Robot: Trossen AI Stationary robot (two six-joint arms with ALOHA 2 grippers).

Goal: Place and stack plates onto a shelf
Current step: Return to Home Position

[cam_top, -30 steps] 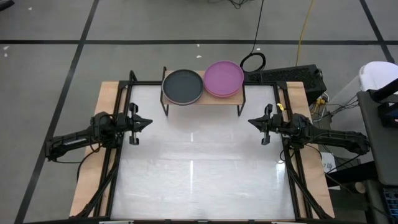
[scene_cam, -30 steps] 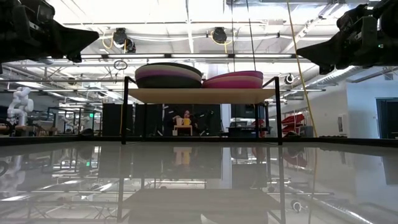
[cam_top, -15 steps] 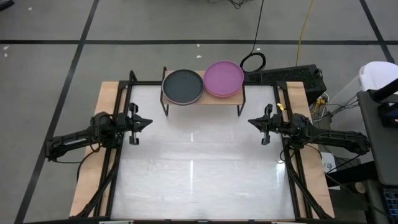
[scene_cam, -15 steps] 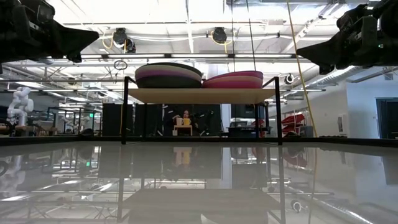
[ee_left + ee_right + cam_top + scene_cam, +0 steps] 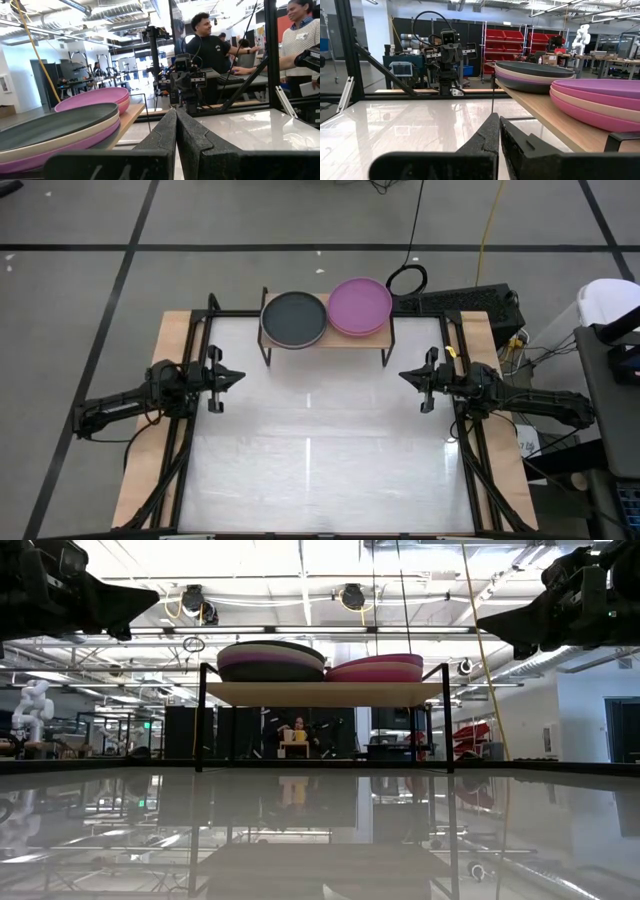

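Overhead, plates [image 5: 294, 318] look single, yet the low view shows stacks; left claw [image 5: 241, 376], right claw [image 5: 402, 376] pinched together.

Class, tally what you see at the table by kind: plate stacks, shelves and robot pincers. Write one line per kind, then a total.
Plate stacks: 2, the dark-topped stack and the magenta-topped stack
Shelves: 1, the shelf
Pincers: 2, the left pincer and the right pincer, both shut
Total: 5
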